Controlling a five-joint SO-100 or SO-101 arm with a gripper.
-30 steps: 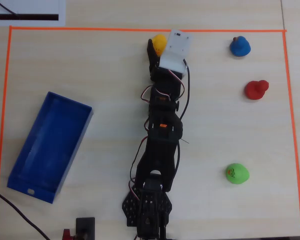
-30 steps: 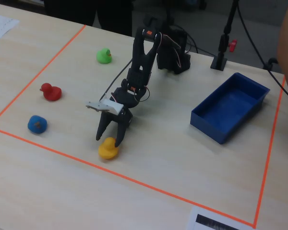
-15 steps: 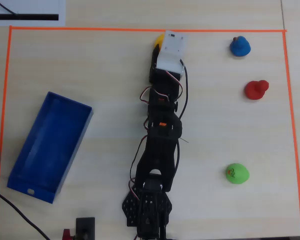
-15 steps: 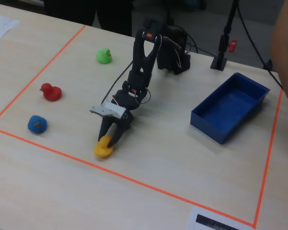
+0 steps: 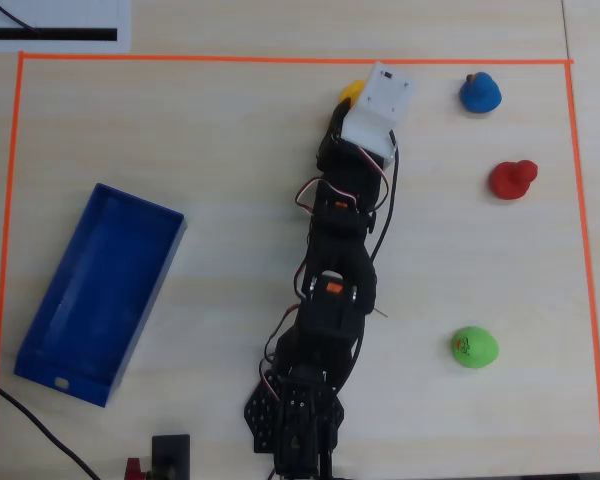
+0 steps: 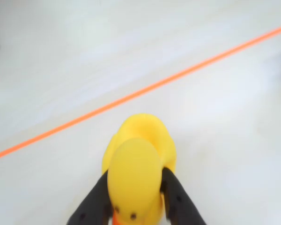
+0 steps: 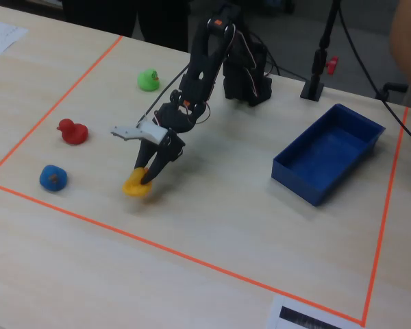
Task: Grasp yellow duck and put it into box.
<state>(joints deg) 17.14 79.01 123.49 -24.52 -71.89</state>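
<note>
While the box (image 5: 98, 292) sits well apart, the gripper (image 6: 133, 197) clamps the yellow duck (image 6: 138, 168) (head between black fingers (image 6: 94, 201)) near the orange tape line (image 6: 145, 89).

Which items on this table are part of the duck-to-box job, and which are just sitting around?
Part of the job:
- yellow duck, held between the gripper fingers
- blue box, empty

Just lying about:
- blue duck
- red duck
- green duck
- orange tape border
</note>
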